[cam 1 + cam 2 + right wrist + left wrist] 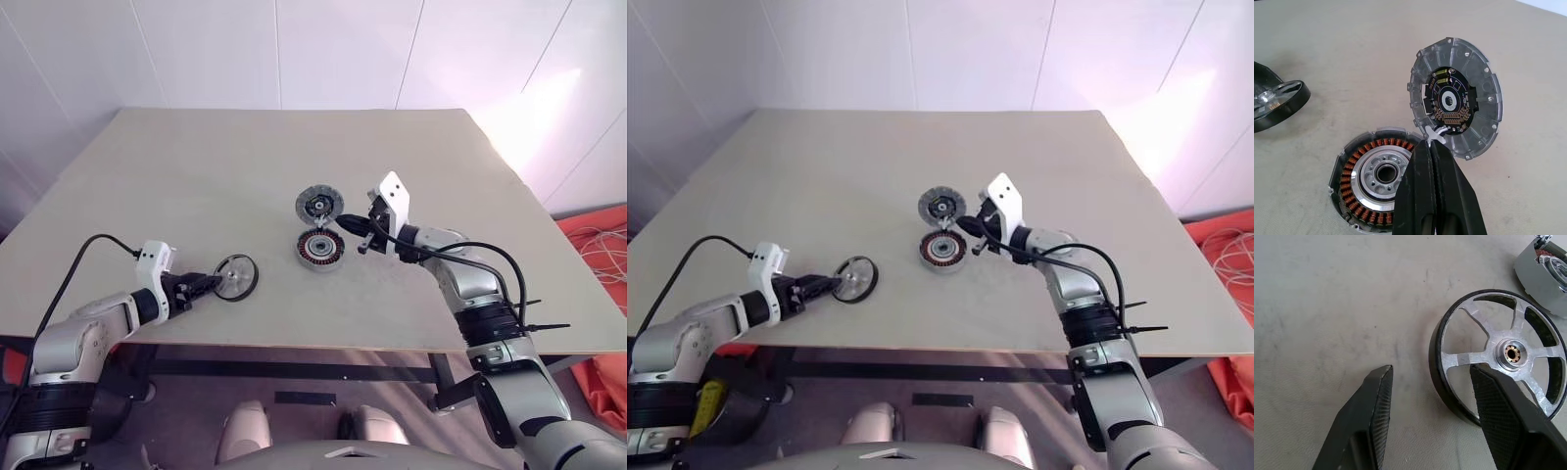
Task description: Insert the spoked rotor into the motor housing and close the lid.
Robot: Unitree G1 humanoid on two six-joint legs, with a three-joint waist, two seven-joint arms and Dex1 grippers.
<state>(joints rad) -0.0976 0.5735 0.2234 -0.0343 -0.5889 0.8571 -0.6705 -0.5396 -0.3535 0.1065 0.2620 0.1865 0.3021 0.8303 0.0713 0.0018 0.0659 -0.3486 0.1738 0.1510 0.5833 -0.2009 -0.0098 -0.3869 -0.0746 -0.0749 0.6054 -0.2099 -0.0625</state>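
**Silver rotor at your left fingers, housing open under your right**

Silver and spoked, the spoked rotor [236, 277] stood tilted on the beige counter [196, 176], near its front edge and well apart from the motor housing [319, 249]. Your left gripper [210, 284] pointed along the counter at the rotor. In the left wrist view its fingers [1369, 421] stood apart: one lay over the near side of the rotor [1501, 355] by the hub, the other sat on bare counter beside the dark rim. You could not tell from these views whether the finger over the spokes was touching metal, and the rotor was not clamped.

The housing sat open-side up near the middle of the counter, its copper windings [1359, 161] ringing a silver centre. The lid [1457, 103] stood tilted up just behind the housing, joined at the rim, its ribbed inner face and dark centre turned toward your right wrist camera.

Your right gripper [364, 230] reached in from the right with its fingers [1420, 191] pressed together. Their tips met at the small pale tab [1436, 134] where lid and housing join; whether they pinched that tab you could not tell.
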